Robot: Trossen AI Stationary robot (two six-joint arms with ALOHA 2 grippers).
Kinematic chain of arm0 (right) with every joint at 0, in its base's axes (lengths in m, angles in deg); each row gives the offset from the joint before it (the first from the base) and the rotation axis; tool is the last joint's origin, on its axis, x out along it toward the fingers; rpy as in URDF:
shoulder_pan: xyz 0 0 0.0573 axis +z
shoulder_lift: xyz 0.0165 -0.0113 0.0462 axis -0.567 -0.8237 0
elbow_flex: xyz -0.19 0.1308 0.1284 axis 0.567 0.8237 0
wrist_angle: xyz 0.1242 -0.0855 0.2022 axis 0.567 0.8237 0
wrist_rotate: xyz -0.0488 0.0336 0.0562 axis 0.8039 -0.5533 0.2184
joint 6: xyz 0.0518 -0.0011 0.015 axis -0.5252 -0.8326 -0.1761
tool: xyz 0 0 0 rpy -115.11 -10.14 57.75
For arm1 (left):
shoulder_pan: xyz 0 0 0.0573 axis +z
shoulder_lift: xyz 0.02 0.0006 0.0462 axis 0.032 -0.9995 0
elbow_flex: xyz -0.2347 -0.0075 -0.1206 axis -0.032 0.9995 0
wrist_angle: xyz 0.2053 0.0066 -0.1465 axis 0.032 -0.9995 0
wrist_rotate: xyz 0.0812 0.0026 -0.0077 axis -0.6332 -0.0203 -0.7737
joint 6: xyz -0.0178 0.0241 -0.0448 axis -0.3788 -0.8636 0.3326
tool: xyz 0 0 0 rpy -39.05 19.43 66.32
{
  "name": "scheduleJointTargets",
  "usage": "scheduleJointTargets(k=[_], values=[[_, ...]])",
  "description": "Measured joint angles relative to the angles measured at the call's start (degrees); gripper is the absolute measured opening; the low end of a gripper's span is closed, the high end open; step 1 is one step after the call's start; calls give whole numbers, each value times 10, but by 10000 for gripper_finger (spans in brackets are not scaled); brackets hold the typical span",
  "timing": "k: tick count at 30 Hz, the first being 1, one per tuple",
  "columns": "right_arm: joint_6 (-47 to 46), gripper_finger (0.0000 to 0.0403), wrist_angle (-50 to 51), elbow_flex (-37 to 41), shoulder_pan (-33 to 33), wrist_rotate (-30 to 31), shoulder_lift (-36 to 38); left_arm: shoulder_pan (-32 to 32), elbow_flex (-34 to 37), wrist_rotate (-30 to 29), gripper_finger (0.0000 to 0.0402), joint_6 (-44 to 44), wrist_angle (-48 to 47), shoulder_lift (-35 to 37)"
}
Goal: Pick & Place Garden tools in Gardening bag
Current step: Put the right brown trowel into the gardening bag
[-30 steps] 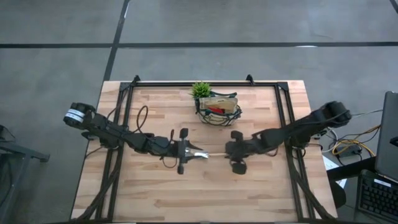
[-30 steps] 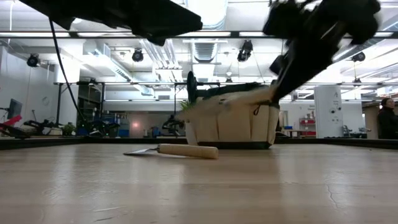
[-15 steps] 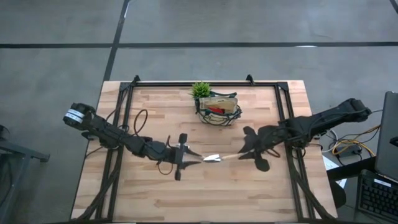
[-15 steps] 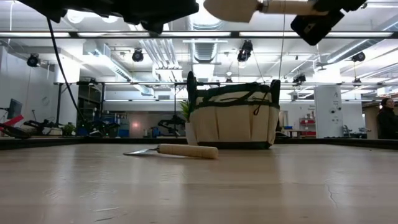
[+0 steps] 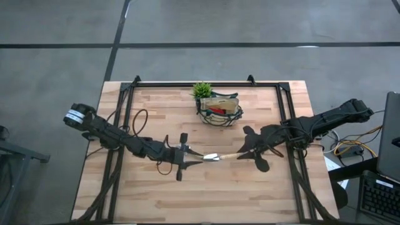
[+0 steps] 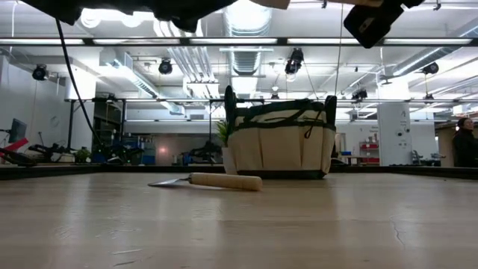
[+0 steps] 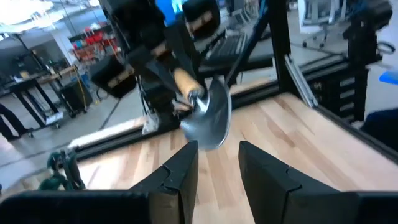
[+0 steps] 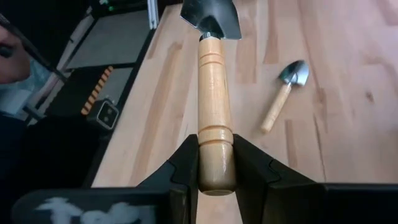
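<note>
My right gripper [image 5: 245,152] is shut on a trowel [image 5: 222,156] with a silver head and a light wooden handle, held high above the middle of the table. My left gripper [image 5: 187,157] is open and empty; the trowel's head [image 7: 208,118] hangs just ahead of its fingers. A second trowel [image 6: 216,181] lies flat on the table; it also shows in the right wrist view [image 8: 285,94]. The beige gardening bag [image 5: 220,111] with green trim stands at the far middle, a red lump [image 5: 217,110] inside it. My right gripper pinches the free end of the trowel's wooden handle [image 8: 214,163] between its two fingers. The fingers come slanting down from the table's right side and lie along the handle. The trowel sticks out toward the left arm, roughly level and lifted clear of the table.
A small green leafy plant [image 5: 201,90] stands at the bag's far left side. A black frame [image 5: 128,94] runs along the table's left, far and right edges. A laptop [image 5: 390,137] and cables lie beyond the right edge.
My right gripper has lifted the trowel from low in front of the bag to high above the table and has drawn back a little toward the right edge. My left gripper has shifted slightly toward the near edge. The second trowel has stayed where it was.
</note>
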Motion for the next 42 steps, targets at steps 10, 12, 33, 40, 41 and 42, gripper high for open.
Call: scheduleJointTargets(k=[10,12,33,40,41,42], values=[[-1,61,-12,0,0,42,-3,5,0,-2,119,-17,50,0],[-2,62,-19,0,0,42,-5,7,0,-4,114,-15,49,0],[-6,66,-37,1,0,38,-7,22,-15,-5,19,-14,29,0],[-3,80,-36,2,0,40,-7,29,-34,2,4,5,18,0],[-6,85,-38,2,0,44,-7,31,-39,1,4,10,11,0],[-12,90,-34,2,-1,45,-7,34,-45,0,3,15,-2,0]])
